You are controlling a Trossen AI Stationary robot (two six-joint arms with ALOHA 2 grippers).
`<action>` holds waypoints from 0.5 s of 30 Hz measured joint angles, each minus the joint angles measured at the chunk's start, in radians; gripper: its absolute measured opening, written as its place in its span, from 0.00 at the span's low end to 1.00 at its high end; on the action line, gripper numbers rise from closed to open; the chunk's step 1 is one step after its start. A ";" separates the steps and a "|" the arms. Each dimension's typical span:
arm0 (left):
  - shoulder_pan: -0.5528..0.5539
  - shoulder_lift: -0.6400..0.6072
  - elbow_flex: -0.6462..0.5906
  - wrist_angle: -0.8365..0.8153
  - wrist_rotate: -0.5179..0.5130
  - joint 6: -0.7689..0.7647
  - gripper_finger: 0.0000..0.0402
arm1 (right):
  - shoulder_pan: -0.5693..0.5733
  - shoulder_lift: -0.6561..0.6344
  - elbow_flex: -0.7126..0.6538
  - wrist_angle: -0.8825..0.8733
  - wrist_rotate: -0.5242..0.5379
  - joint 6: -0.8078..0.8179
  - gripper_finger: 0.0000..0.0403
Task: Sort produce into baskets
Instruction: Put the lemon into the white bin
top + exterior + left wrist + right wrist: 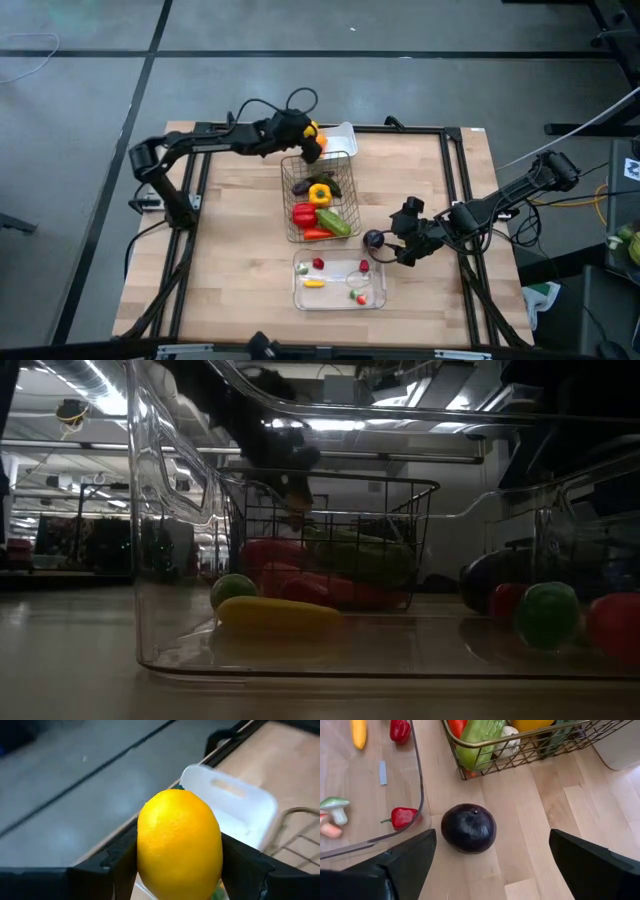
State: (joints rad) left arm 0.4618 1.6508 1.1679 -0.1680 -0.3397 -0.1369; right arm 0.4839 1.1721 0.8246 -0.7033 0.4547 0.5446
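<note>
My left gripper (312,138) is shut on a yellow lemon (180,845) and holds it in the air at the far rim of the wire basket (320,195), next to the white tray (235,805). The wire basket holds red and yellow peppers and green cucumbers. A round dark purple eggplant (468,827) rests on the wood between the wire basket and the clear tray (340,283). My right gripper (492,845) hangs open just right of the eggplant, a finger standing off each side of it without touching. My left gripper pinches the lemon between its two fingers (117,865), one on each of its opposite sides (145,855). The fingers slant downward from the table's left. The lemon is lifted clear, above the white tray's edge and the wire basket's far rim.
The clear tray (415,780) holds small red peppers (400,817), a yellow piece (359,732) and a toy mushroom (335,809). The wire basket's rim (520,742) stands just beyond the eggplant. A dark frame runs along the table's edges (460,200). Bare wood lies on the table's left half.
</note>
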 joint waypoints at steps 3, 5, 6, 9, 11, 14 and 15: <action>0.017 0.037 0.000 -0.002 0.002 -0.085 0.57 | 0.000 0.000 0.000 0.000 0.001 0.000 0.96; 0.025 0.052 0.000 -0.006 0.016 -0.126 0.57 | 0.000 0.000 0.000 0.000 0.001 0.000 0.96; 0.028 0.055 0.000 -0.006 0.028 -0.140 0.57 | 0.000 0.000 0.000 0.000 0.001 0.000 0.96; 0.031 0.060 0.000 -0.010 0.038 -0.175 0.57 | 0.000 0.000 0.000 -0.001 0.002 -0.001 0.96; 0.033 0.060 0.000 -0.010 0.040 -0.189 0.57 | 0.000 0.000 0.000 0.000 0.002 -0.001 0.96; 0.036 0.060 0.000 -0.012 0.040 -0.206 0.58 | 0.000 0.000 0.000 0.000 0.002 -0.001 0.96; 0.038 0.060 0.000 -0.012 0.040 -0.208 0.58 | 0.000 0.000 0.000 0.000 0.002 -0.001 0.96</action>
State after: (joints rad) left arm 0.5001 1.7111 1.1679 -0.1802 -0.2996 -0.3449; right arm 0.4839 1.1721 0.8246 -0.7036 0.4565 0.5438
